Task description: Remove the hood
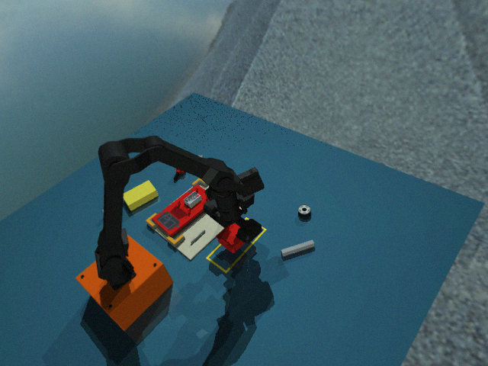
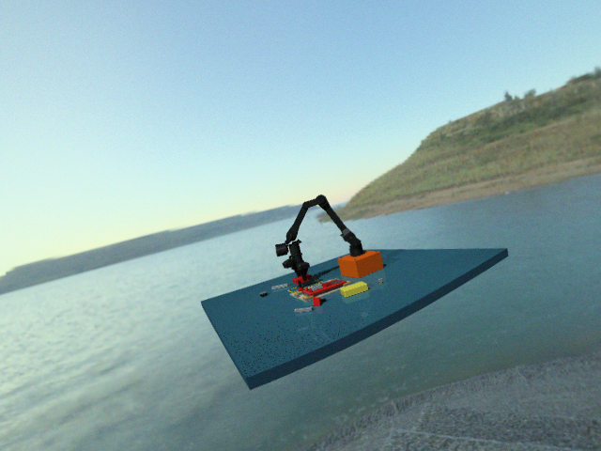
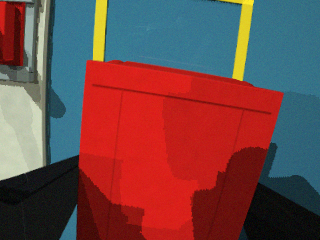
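hood (image 3: 175, 155): red panel, off the toy car, clamped in the pincer, hanging over the marked area, across its whole width. Top view puts it partly inside the yellow outline; whether it touches the desk I cannot tell.
pincer (image 1: 241, 232): closed on the hood across its width, black fingers on both lower flanks in the wrist view. Jaws stand wide because the panel is wide.
marked area (image 1: 235, 245): yellow oblong outline just beside the pale base plate. Wrist view shows only two rails and the far edge above the hood, so most of the zone lies beneath the panel.
risk, overhang: releasing here could leave the hood's edge on or outside the yellow line. Cause: the panel spans both side rails.
risk, drop: opening while above the desk (image 1: 354, 236) could make the panel bounce or slide out.
risk, drag: jaws opening only partway could stay in contact with the hood. Cause: the wide part uses most of the jaw travel.
risk, collision: toy car (image 1: 179, 213) and base plate (image 1: 199, 238) lie just beside the zone on the arm's side; a retreat swinging that way could clip them.
clutter: grey bar (image 1: 297, 248), metal ring (image 1: 303, 210), yellow block (image 1: 140, 194) are well apart, low concern.
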Available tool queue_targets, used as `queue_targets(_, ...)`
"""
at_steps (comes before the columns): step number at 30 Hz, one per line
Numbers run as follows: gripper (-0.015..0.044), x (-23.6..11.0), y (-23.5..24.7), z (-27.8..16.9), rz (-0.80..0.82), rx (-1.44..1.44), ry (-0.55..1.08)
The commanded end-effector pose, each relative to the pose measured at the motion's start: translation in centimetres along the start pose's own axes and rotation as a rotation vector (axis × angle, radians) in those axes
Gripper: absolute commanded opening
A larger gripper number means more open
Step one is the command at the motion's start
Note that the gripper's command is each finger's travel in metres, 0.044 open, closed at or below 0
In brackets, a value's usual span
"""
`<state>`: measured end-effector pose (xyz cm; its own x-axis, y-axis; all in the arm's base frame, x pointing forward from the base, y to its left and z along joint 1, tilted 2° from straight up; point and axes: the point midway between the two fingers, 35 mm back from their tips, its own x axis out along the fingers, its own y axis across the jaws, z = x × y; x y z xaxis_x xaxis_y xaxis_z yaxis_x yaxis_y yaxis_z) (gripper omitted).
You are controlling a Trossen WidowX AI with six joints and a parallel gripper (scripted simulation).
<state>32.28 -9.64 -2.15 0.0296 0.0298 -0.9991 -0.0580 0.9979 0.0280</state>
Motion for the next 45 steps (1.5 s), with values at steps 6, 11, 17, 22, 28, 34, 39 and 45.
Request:
queue_targets(6, 0.0000, 1.1, 0.1, -0.4, 0.002, 0.003, 0.008)
queue_targets(11, 0.0000, 1.2, 0.1, -0.4, 0.002, 0.003, 0.008)
queue_targets(17, 0.0000, 1.4, 0.1, -0.4, 0.002, 0.003, 0.008)
queue_targets(22, 0.0000, 1.6, 0.1, -0.4, 0.002, 0.003, 0.008)
queue_targets(28, 0.0000, 1.9, 0.1, -0.4, 0.002, 0.003, 0.008)
queue_targets(34, 0.0000, 2.2, 0.1, -0.4, 0.002, 0.003, 0.008)
queue_targets(39, 0.0000, 2.4, 0.1, -0.4, 0.002, 0.003, 0.008)
queue_targets(45, 0.0000, 2.7, 0.1, -0.4, 0.002, 0.003, 0.008)
